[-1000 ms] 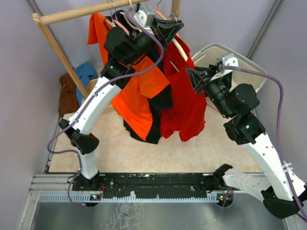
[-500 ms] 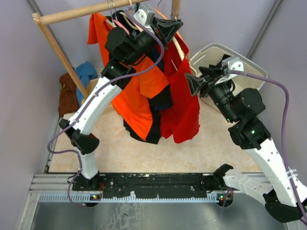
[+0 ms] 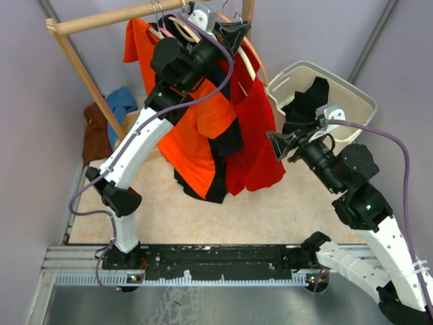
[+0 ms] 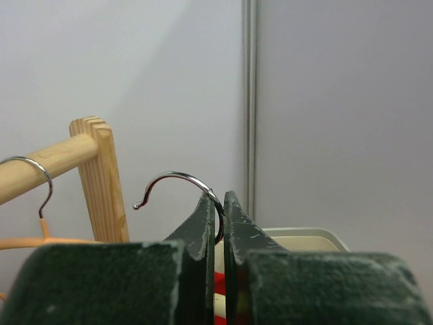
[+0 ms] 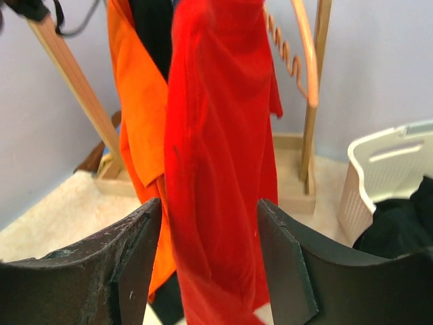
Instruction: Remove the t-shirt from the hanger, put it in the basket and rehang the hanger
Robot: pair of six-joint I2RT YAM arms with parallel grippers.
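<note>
Up at eleven o'clock, left gripper clamped shut on hanger hook, lifted off rail, with red t-shirt draped below, gripper pointing a little above level. Toward three o'clock, right gripper spread wide, nothing held, cloth dead ahead at its twelve o'clock between the fingers but not yet pinched. Probably nearer arm for pulling shirt down off hanger.

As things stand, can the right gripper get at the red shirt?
Probably yes. The right gripper is open and faces the red shirt straight ahead, with nothing between them. The left gripper pinches the hanger hook above.
</note>
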